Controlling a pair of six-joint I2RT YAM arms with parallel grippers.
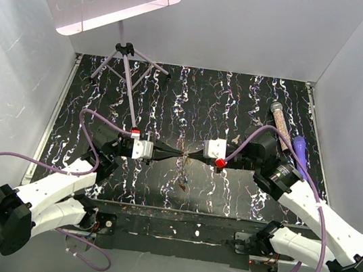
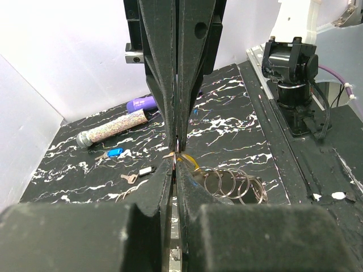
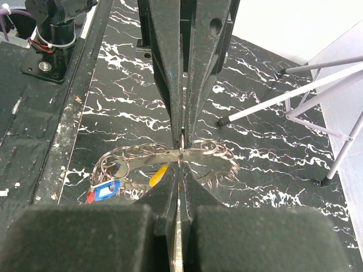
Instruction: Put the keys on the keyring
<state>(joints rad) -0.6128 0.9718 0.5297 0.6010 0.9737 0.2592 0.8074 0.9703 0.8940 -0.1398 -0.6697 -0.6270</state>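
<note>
Tip to tip: left fingers and right fingers, both clamped on the keyring above the counter.
Uneven pulling, we judge, could slip the thin wire and drop the bundle; we count three coloured keys beneath, two loose by one glittery microphone.

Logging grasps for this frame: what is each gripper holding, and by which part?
Left gripper and right gripper, tip to tip, are both shut on the keyring bunch, pinching one thin wire loop.

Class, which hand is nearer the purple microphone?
Right. The right hand extends from near the purple microphone toward mid-table; the left hand meets it there from the opposite side.
</note>
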